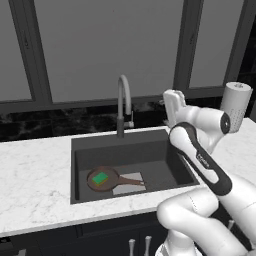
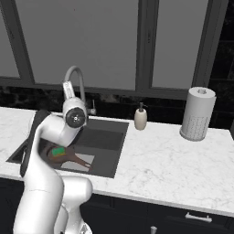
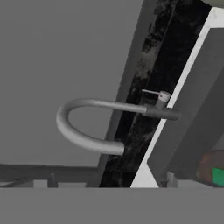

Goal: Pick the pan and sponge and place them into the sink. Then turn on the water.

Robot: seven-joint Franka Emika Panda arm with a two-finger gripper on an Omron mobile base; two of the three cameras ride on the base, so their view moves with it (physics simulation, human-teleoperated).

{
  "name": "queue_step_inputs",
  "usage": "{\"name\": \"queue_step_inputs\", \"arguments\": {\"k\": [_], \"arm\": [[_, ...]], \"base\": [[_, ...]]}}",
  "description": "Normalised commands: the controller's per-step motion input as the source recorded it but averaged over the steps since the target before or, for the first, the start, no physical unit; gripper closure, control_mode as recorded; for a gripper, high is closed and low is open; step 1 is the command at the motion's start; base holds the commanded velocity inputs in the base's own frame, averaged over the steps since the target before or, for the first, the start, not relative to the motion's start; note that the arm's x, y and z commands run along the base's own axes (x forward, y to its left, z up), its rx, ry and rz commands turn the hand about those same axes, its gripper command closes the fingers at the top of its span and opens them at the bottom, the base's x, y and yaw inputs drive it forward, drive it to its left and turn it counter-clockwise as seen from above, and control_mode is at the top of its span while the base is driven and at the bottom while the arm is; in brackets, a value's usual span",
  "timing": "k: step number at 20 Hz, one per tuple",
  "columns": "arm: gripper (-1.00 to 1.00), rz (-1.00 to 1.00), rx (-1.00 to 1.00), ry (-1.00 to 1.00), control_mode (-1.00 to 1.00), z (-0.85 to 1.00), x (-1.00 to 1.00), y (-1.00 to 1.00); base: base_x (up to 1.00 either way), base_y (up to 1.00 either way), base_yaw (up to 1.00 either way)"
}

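The large dark grey rectangular sink (image 1: 150, 150) is sunk into the white marble counter (image 1: 35, 175), and it serves as the landmark here. On the sink's floor, toward its front left corner in the left base view, lies the round, shallow, dark reddish-brown frying pan (image 1: 102, 178), with its long thin handle (image 1: 131, 181) running across the light grey square patch (image 1: 129, 189) on the sink bottom. The small green rectangular sponge (image 1: 100, 178) rests inside the pan, near its middle. Both also show in the right base view, the pan (image 2: 58, 155) partly behind the arm and the sponge (image 2: 57, 151) on it.

At the sink's back rim stands the tall grey gooseneck faucet (image 1: 123, 102), with a dark lower stem and a small side lever (image 3: 152, 92); its spout arches over the sink. No water runs from it.

The end effector (image 1: 172, 105) is raised above the sink's back right corner, level with the faucet's arch and apart from it. Its jaws stand wide and released, grasping nothing.

Behind the sink's right side, on the counter, sit a small beige soap-dispenser bottle (image 2: 140, 118) and, farther right, an upright white paper-towel roll (image 2: 198, 114).
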Motion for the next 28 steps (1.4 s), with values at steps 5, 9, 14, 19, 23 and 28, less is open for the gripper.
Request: {"name": "queue_step_inputs", "arguments": {"k": [5, 9, 14, 19, 23, 28], "arm": [[-1.0, 0.01, 0.33, 0.46, -1.0, 0.0, 0.16, -0.43], [-1.0, -0.05, 0.49, 0.19, -1.0, -0.02, 0.04, -0.3], [-1.0, -0.27, 0.25, 0.1, -1.0, -0.37, 0.03, -0.01], [-1.0, -0.32, 0.1, 0.04, -1.0, -0.39, 0.17, -0.11], [-1.0, -0.21, 0.24, 0.04, -1.0, -0.37, 0.04, -0.15], [-1.0, -0.06, 0.53, 0.2, -1.0, -0.43, 0.05, -0.29]], "base": [[0.0, 0.0, 0.0], [0.0, 0.0, 0.0], [0.0, 0.0, 0.0], [0.0, 0.0, 0.0], [0.0, 0.0, 0.0], [0.0, 0.0, 0.0]]}}
